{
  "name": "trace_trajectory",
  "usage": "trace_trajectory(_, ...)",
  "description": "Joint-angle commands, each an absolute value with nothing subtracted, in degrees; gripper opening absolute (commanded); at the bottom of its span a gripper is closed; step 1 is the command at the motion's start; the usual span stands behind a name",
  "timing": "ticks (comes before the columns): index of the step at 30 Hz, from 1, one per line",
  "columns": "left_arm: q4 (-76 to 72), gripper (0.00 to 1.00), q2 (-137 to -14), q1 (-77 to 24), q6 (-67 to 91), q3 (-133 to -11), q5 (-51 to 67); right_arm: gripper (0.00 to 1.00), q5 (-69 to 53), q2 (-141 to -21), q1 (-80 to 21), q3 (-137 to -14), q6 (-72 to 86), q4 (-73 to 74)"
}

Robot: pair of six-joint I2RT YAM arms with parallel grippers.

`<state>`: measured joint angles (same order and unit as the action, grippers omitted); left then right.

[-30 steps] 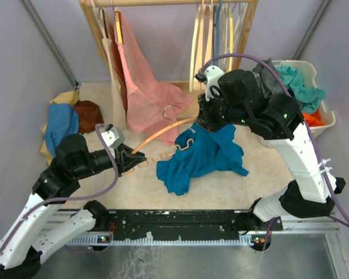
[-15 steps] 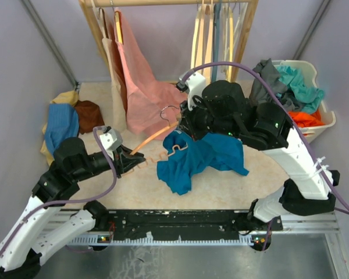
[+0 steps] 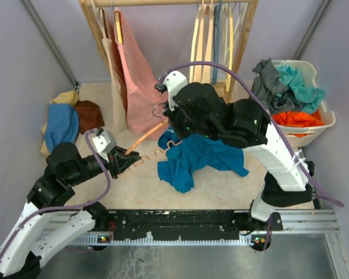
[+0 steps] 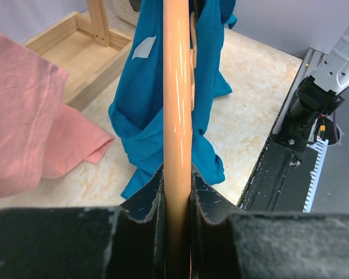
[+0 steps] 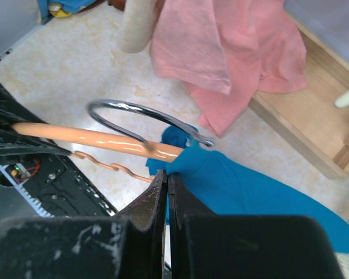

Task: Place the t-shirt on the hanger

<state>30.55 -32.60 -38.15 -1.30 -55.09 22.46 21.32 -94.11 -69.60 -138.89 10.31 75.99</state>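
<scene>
Two grippers meet on one light orange-tan wooden hanger (image 3: 146, 138) with a wavy lower bar and a metal hook (image 5: 141, 114). It is held off the table left of centre, its arm slanting from near-left to far-right. The left gripper (image 4: 177, 195) is clamped narrow on the near-left end of that arm, with its fingers (image 4: 145, 200) pressed against both sides of the wood. The right gripper (image 5: 166, 181) is pinched tight on a fold of the deep teal-blue soft-cloth t-shirt (image 3: 193, 157), just beside the hook. Cloth falls on both sides of the hanger's far half, and the rest of the t-shirt lies crumpled on the beige marbled table (image 3: 221, 189) at the centre. Bare table runs from the shirt's near edge to the black rail (image 3: 180, 220), and a narrower strip lies to its right before the white laundry basket (image 3: 326, 119). At the far side room is tight: the pink hanging garment (image 3: 136, 81) and the base of the wooden clothes rack (image 4: 75, 64) sit close behind the hook. A pile of blue and brown cloth (image 3: 61, 125) lies at the far left, apart from the hanger. A small white neck label (image 4: 143, 47) shows on the shirt, too small to read.
</scene>
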Motion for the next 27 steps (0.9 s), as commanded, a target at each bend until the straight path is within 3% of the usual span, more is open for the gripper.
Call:
trace_trajectory(1, 28.3, 0.01, -30.3, -38.3, -2.2, -56.9, 20.1, 0.0, 27.1, -91.6, -70.7, -140.4, 11.9, 77.6)
trace_trajectory(10, 28.5, 0.01, -29.3, -38.2, -3.6, -57.9, 19.1, 0.0, 28.8, -84.7, -70.7, -134.0, 15.0, 77.4)
trace_trajectory(27, 21.5, 0.01, -29.5, -38.2, -1.4, -54.8, 23.8, 0.0, 24.2, -90.8, -71.3, -139.2, 13.1, 69.0)
